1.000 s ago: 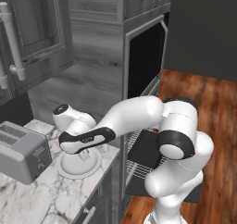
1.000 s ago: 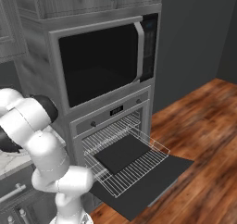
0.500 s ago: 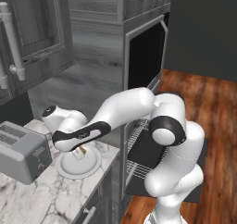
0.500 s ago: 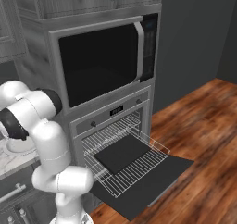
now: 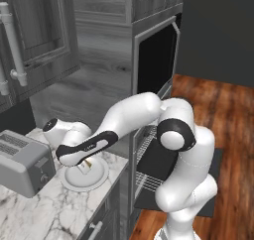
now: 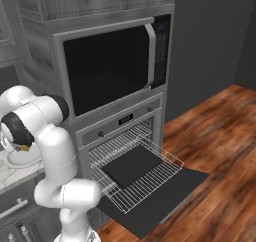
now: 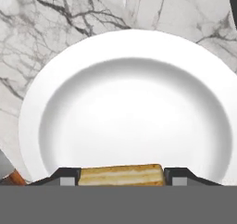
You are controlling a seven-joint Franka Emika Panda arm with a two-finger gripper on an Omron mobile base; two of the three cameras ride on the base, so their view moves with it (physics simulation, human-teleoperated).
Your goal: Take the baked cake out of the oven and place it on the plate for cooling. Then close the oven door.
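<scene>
My gripper (image 7: 121, 180) is shut on the baked cake (image 7: 121, 174), a small golden-brown block wedged between the two dark fingertips (image 7: 62, 177). It hangs low over the round white plate (image 7: 125, 102), near the plate's edge. From the left base, the gripper (image 5: 85, 165) and cake (image 5: 87, 163) sit just above the plate (image 5: 74, 182) on the marble counter. The oven (image 6: 125, 121) stands open, its oven door (image 6: 170, 196) folded down flat. A wire rack (image 6: 150, 178) is pulled out with the dark tray (image 6: 132, 164) on it.
A grey toaster (image 5: 22, 162) stands close to the plate's left on the counter (image 5: 54, 209). A large black-glass unit (image 6: 107, 66) sits above the oven. The open door and pulled-out rack jut over the wooden floor (image 6: 220, 136) beside my base.
The arm has folded further left and its hand has sunk a little closer to the plate, still carrying the cake. The oven door and rack have not moved.
</scene>
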